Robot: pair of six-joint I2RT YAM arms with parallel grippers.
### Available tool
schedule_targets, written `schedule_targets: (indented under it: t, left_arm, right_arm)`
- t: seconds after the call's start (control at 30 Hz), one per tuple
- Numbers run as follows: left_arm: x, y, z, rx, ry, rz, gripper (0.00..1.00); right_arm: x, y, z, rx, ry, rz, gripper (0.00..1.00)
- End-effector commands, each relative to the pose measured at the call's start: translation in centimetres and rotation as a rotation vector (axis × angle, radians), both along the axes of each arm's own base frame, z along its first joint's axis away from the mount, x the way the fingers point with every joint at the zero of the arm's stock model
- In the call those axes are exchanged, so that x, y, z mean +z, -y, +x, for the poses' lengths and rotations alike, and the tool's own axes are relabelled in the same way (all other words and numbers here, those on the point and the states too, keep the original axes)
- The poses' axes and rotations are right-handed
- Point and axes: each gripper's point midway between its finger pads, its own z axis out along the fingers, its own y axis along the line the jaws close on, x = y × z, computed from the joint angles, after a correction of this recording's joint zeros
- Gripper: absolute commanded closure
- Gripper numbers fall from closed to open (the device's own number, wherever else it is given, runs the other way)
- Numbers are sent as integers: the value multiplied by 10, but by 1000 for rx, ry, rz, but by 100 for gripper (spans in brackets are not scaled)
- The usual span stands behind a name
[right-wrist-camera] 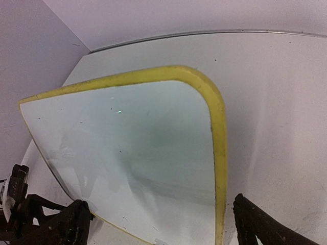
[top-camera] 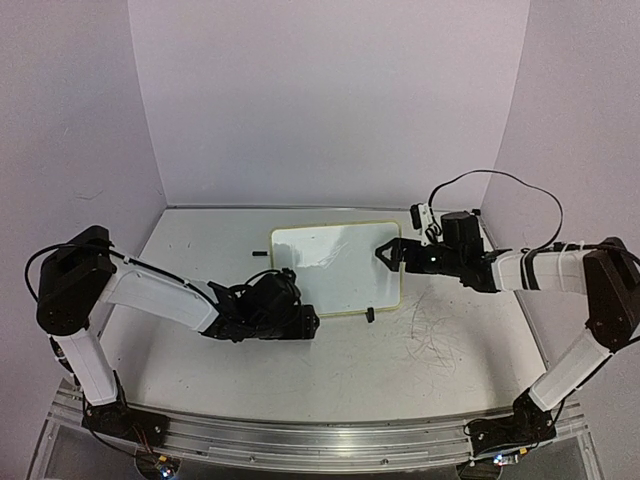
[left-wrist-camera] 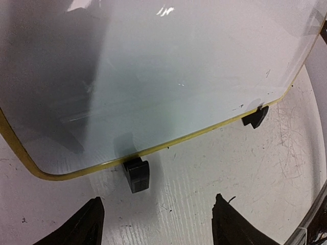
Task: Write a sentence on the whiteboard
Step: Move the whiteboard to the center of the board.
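Right now your left fingers (left-wrist-camera: 82, 227) stand apart with nothing between them, low over the table (left-wrist-camera: 204, 168). Your right fingers (right-wrist-camera: 260, 224) are spread wide and are likewise empty. Nothing to write with shows in either pair or anywhere in the three views. I judge that writing has not begun and that the step in hand is getting set at the board's edge.

To do it well, bring the left fingers in slowly and level. A small black clip (left-wrist-camera: 136, 174) sits just ahead of them, roughly centred on the gap, against the near long edge of the whiteboard (left-wrist-camera: 153, 66). If you mean to take that clip, close squarely on its sides and do not push it. The board looks light and would likely slide on the scuffed table. A second clip (left-wrist-camera: 255, 116) lies further along the same edge, ahead and to the right of those fingers. Beyond the clips the white surface stretches away, blank as far as I can see.

From the right fingers, a rounded corner of the yellow frame (right-wrist-camera: 217, 153) lies just ahead. Its edge runs back toward the gap between them, and the board spreads ahead and to their left. I cannot tell whether they touch it. Use that side to steady the board, not to lift it.
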Motion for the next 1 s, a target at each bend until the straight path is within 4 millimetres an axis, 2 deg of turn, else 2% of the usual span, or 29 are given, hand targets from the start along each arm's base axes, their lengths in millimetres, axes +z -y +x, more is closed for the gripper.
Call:
schedule_targets:
  t: [0.0,0.1,0.27,0.6,0.8,0.97]
  left_arm:
    - [15,6,16,0,49,33,31]
    - [8,13,21,-12,50,74,38]
    - [-5,13,30,-3,59,147,54]
    - [-19,27,33,-40,54,186,81]
    - [-19,52,26,-99,68,181,88]
    - [-18,71,18,-132,68,164,91]
  right_arm:
    - [15,19,10,-67,48,-5,2]
    - [18,20,10,-73,51,-4,2]
    - [19,26,9,-88,61,-30,2]
    - [27,38,5,-132,89,-49,2]
    - [39,52,4,-197,121,-57,2]
    - [44,77,4,-293,137,-63,2]
